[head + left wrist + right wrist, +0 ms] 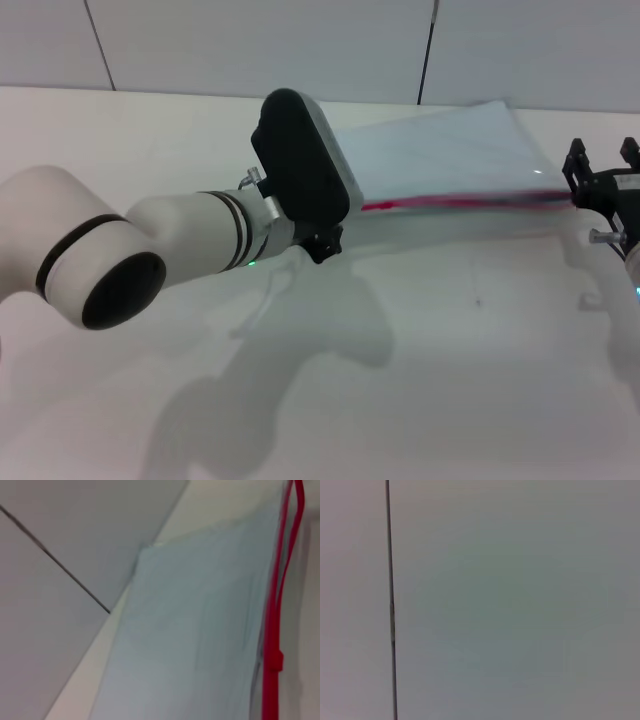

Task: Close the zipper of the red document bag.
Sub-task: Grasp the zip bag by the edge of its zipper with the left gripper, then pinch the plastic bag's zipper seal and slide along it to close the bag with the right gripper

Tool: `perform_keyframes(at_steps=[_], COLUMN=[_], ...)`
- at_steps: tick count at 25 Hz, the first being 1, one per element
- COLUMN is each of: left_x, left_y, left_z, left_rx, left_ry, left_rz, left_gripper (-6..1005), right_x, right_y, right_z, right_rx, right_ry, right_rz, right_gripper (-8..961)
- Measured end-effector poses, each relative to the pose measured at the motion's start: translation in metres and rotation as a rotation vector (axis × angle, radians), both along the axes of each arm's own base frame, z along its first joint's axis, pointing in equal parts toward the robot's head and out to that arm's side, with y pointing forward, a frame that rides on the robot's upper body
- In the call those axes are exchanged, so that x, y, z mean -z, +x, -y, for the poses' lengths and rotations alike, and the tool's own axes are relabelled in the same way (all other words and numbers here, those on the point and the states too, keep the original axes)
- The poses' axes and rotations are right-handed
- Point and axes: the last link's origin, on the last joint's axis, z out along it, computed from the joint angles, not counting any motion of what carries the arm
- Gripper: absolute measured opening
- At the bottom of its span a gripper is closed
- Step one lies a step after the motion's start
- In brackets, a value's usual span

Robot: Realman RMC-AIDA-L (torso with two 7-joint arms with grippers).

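- The red document bag (450, 150) lies on the white bench (450, 380) with its near edge held up, in the upper right of the head view.
- The zipper (460, 201) runs along the bag's near edge; its slider (274, 661) shows in the left wrist view.
- The left tool (322, 243) sits at the zipper's left end; whether it is clenched cannot be told.
- The right tool (603, 168) is at the zipper's right end; it is part open.

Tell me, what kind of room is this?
Probably a lab or test bench: a bare white table, a plain panelled wall, and one document bag lying between two robot arms.
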Motion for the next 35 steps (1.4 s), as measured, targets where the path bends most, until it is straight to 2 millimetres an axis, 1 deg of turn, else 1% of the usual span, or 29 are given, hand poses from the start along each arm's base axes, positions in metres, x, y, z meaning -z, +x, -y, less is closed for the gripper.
perform_keyframes(at_steps=[4, 7, 10, 13, 18, 23, 27, 32, 34, 35], left_x=[-0.002, -0.004, -0.006, -0.009, -0.014, -0.015, -0.015, -0.016, -0.016, -0.017], left_y=[0.006, 0.005, 0.003, 0.001, 0.001, 0.002, 0.002, 0.006, 0.009, 0.01], left_z=[0.001, 0.003, 0.004, 0.004, 0.004, 0.004, 0.003, 0.002, 0.002, 0.002], left_rx=[0.007, 0.006, 0.002, 0.005, 0.007, 0.009, 0.009, 0.02, 0.027, 0.03], left_ry=[0.009, 0.012, 0.017, 0.026, 0.037, 0.038, 0.038, 0.037, 0.038, 0.038], left_rz=[0.027, 0.028, 0.028, 0.02, 0.005, 0.002, -0.002, -0.007, -0.007, -0.009], left_gripper=[121, 77, 64, 55, 58, 60, 61, 63, 64, 65], right_x=[-0.001, -0.003, -0.004, -0.003, -0.014, -0.021, -0.019, -0.021, -0.02, -0.02], right_y=[-0.007, -0.018, -0.028, -0.039, -0.054, -0.069, -0.084, -0.098, -0.107, -0.107], right_z=[-0.004, -0.008, -0.012, -0.013, -0.015, -0.019, -0.021, -0.019, -0.018, -0.018], right_rx=[-0.007, -0.015, -0.02, -0.033, -0.076, -0.129, -0.172, -0.23, -0.26, -0.26], right_ry=[0.012, 0.031, 0.035, 0.005, -0.086, -0.225, -0.346, -0.419, -0.451, -0.451], right_rz=[-0.027, -0.078, -0.13, -0.176, -0.21, -0.167, -0.093, 0.016, 0.069, 0.069], right_gripper=[631, 631, 631, 630, 630, 630, 630, 630, 630, 630])
